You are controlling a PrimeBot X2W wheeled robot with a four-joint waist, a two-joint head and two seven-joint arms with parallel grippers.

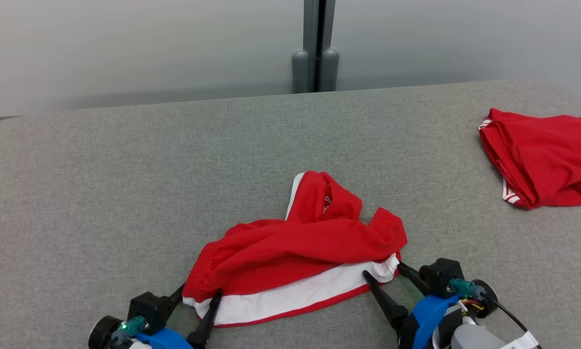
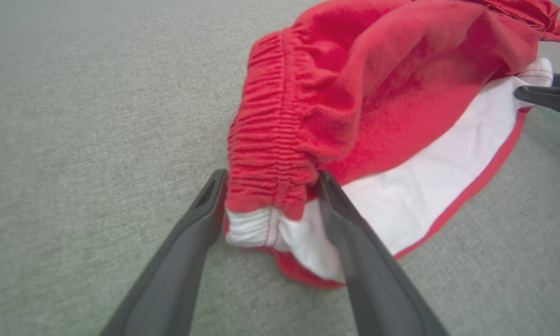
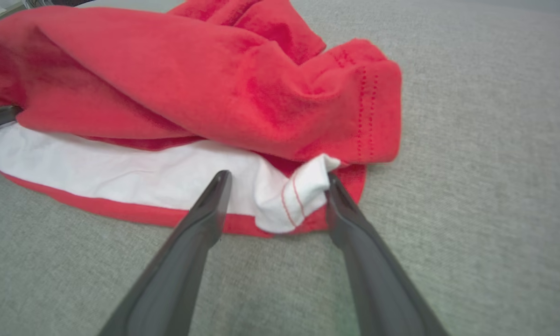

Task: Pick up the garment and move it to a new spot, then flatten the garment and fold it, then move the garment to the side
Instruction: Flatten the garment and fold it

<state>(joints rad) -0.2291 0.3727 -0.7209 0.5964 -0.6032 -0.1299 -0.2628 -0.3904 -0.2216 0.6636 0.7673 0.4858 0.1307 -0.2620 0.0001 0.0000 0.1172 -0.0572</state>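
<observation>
Grey felt-like cloth covers the wide table (image 1: 125,169) before a pale wall (image 1: 125,48), where a crumpled red garment with a white panel and a gathered elastic waistband (image 1: 300,242) lies bunched in front of the robot. A dark grey post (image 1: 315,48) stands well behind the garment, and a second red garment with white trim (image 1: 547,165) lies folded far off to its right, near the table's edge. The left gripper (image 1: 199,291) sits at the garment's near left corner, its two dark fingers spread wide to either side of the ruched waistband end (image 2: 265,140), close against the cloth but not pinching it. The right gripper (image 1: 382,269) sits at the near right corner, fingers likewise apart and straddling a small white stitched flap (image 3: 303,196). Neither gripper holds anything. The garment is rumpled, with one part flopped over another and the white panel showing beneath, so it is neither flat nor folded. That suits two stages alike: fingers placed to close on the corners and lift, or fingers just parted after setting the cloth down at a new spot. Either way, flattening, folding and the shift to the side appear to remain.
</observation>
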